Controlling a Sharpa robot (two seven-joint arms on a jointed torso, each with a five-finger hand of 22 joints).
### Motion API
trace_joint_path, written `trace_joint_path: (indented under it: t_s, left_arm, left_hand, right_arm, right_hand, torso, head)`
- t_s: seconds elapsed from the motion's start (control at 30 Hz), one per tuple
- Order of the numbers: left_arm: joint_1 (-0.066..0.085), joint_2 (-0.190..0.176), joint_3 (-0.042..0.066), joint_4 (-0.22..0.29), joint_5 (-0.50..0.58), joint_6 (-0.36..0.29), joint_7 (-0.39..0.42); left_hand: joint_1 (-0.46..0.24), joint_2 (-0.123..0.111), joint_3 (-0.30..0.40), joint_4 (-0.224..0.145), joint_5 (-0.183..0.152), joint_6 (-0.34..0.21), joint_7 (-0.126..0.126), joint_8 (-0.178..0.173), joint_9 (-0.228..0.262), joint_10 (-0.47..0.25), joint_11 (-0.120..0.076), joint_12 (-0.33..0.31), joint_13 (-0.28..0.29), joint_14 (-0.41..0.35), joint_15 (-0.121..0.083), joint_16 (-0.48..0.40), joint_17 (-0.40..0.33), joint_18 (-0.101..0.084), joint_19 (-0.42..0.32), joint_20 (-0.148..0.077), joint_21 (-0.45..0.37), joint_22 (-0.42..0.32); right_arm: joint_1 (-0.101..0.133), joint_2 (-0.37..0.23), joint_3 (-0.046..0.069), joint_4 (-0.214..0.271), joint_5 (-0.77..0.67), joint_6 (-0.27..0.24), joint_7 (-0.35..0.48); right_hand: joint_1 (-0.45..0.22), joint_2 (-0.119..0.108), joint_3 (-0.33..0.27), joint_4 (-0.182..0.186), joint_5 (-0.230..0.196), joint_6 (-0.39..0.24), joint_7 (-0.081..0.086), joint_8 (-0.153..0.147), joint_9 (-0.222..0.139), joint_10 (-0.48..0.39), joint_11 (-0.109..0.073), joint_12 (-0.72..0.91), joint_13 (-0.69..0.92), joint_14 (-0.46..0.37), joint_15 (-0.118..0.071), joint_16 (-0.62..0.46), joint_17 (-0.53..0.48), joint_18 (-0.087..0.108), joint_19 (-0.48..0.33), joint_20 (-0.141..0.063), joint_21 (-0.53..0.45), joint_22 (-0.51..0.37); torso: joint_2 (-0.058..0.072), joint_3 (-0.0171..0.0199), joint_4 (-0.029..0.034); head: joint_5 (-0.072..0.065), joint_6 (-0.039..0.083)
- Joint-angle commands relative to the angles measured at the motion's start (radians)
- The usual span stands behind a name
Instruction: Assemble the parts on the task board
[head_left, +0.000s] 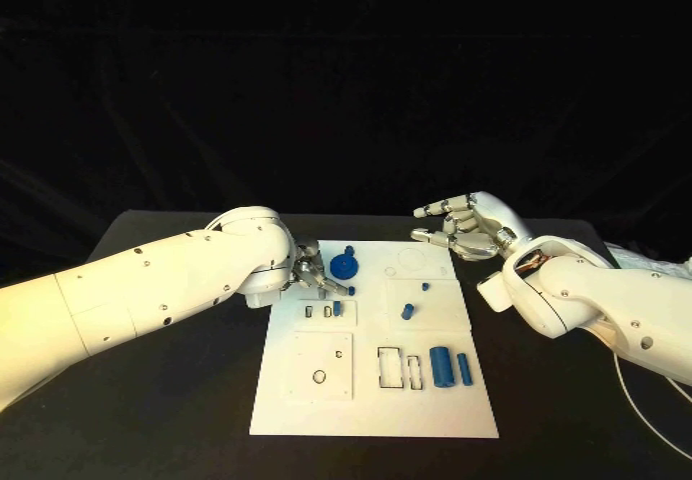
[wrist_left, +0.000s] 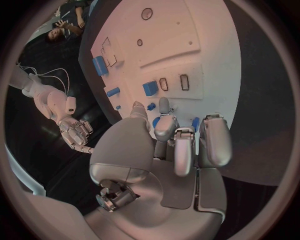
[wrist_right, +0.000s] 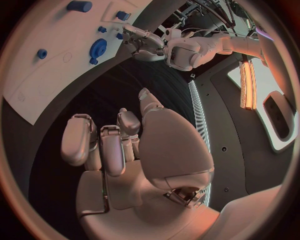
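Note:
The white task board (head_left: 372, 395) lies in the middle of the black table. On it are a round blue part (head_left: 346, 265), several small blue parts (head_left: 427, 287) (head_left: 408, 311), a blue cylinder (head_left: 441, 366) and a thin blue bar (head_left: 464, 369). My left hand (head_left: 310, 275) hangs over the board's far left edge, fingers bent down beside the round part. In the left wrist view a tiny blue part (wrist_left: 150, 106) sits between the tips of its fingers (wrist_left: 164, 107); I cannot tell whether they pinch it. My right hand (head_left: 462, 228) is raised beyond the board's far right corner, fingers apart, holding nothing.
The board has empty outlined slots (head_left: 391, 367) near the cylinder and a square plate (head_left: 317, 366) at its near left. Black tabletop (head_left: 173, 420) runs on both sides of the board. White cables (head_left: 656, 265) lie at the table's right edge.

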Motion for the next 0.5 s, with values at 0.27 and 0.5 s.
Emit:
trace_joint_path:
  t_s: [0.27,0.5]
  left_arm:
    - [0.000,0.022,-0.001,-0.007,-0.005,0.047,-0.005]
    - [-0.002,0.031,-0.005,-0.016,-0.005,0.060,-0.005]
  left_hand:
    - [0.021,0.020,-0.008,-0.002,-0.004,-0.014,-0.001,0.022,0.027,0.010,-0.001,0.009,0.008,0.104,-0.009,0.003,0.263,-0.019,0.006,0.001,0.010,0.009]
    - [0.036,0.024,-0.004,-0.003,-0.004,-0.019,-0.002,0.033,0.044,0.011,-0.003,0.010,0.010,0.104,-0.010,0.003,0.263,-0.020,0.006,0.000,0.012,0.013]
  right_arm:
    - [0.000,0.013,0.000,-0.011,0.005,0.021,-0.001]
    - [-0.001,0.017,0.000,-0.015,0.006,0.025,-0.001]
  right_hand:
    - [0.003,0.003,-0.003,-0.002,0.005,0.007,0.001,0.004,0.001,-0.008,-0.002,-0.007,-0.002,0.062,-0.002,-0.004,0.078,0.001,-0.007,0.002,-0.005,-0.003]
    - [0.003,0.004,-0.003,-0.002,0.006,0.007,0.001,0.004,0.001,-0.009,-0.002,-0.008,-0.004,0.061,-0.002,-0.005,0.076,0.002,-0.008,0.002,-0.006,-0.006]
  torso:
    - [0.001,0.0001,0.0018]
    - [0.000,0.0002,0.0008]
  head:
    - [-0.003,-0.005]
    - [-0.005,-0.011]
